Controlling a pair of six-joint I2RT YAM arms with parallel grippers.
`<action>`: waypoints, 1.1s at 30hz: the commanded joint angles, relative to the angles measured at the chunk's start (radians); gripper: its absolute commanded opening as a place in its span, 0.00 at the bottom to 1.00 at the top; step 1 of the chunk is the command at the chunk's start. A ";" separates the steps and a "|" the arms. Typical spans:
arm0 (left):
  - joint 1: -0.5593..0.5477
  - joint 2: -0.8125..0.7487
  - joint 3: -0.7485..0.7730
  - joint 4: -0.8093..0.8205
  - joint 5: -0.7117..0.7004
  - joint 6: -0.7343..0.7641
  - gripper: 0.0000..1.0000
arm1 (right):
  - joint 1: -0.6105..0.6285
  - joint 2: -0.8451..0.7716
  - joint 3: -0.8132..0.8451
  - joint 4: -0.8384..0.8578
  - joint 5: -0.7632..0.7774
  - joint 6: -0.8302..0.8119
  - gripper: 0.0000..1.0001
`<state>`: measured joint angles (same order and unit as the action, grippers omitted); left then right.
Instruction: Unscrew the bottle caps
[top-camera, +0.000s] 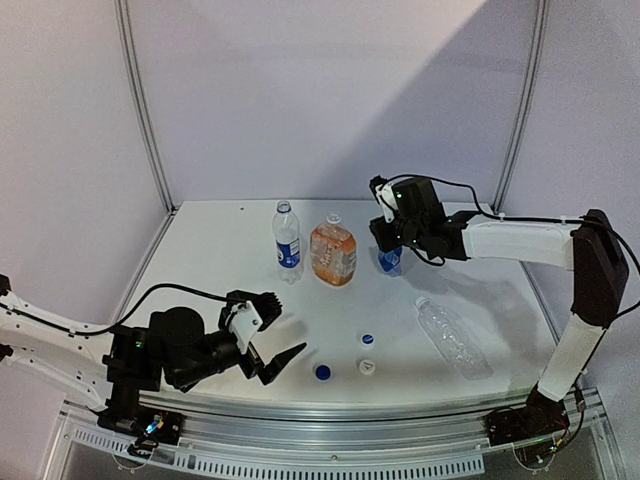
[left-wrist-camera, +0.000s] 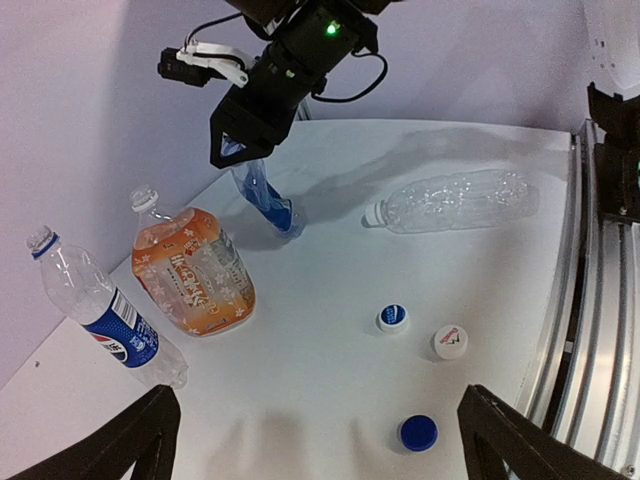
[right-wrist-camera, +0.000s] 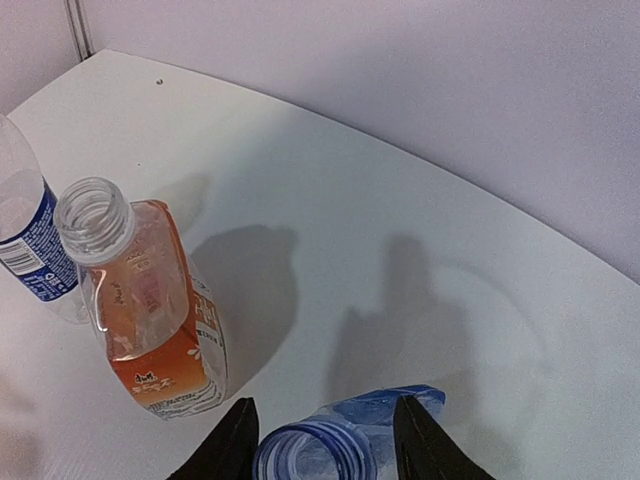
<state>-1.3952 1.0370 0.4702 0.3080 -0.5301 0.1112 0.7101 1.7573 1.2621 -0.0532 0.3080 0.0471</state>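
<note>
Beside an uncapped, squat orange-labelled plastic bottle and a Pepsi-labelled clear bottle, the blue-labelled clear bottle stands still capped between the right gripper's fingers; I cannot tell whether they pinch it. The left gripper gapes wide near a loose blue round cap and a white round cap.

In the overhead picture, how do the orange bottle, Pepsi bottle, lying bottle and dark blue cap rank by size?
1. Lying clear bottle and orange bottle: about alike, the lying one nearer, so unranked.
2. Pepsi bottle: slimmer.
3. Dark blue cap: smallest by far.
</note>
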 joint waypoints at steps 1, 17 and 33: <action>0.010 -0.023 0.012 -0.015 0.012 -0.002 0.99 | -0.006 -0.019 -0.023 -0.016 -0.005 0.013 0.48; 0.011 -0.018 0.012 -0.012 0.013 -0.001 0.99 | -0.006 -0.132 -0.044 -0.052 -0.121 0.048 0.70; 0.011 -0.008 0.022 -0.019 -0.012 -0.020 0.99 | -0.005 -0.199 0.001 -0.611 -0.064 0.153 0.66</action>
<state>-1.3952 1.0264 0.4702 0.3080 -0.5266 0.1081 0.7101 1.5566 1.2404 -0.3862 0.2310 0.1390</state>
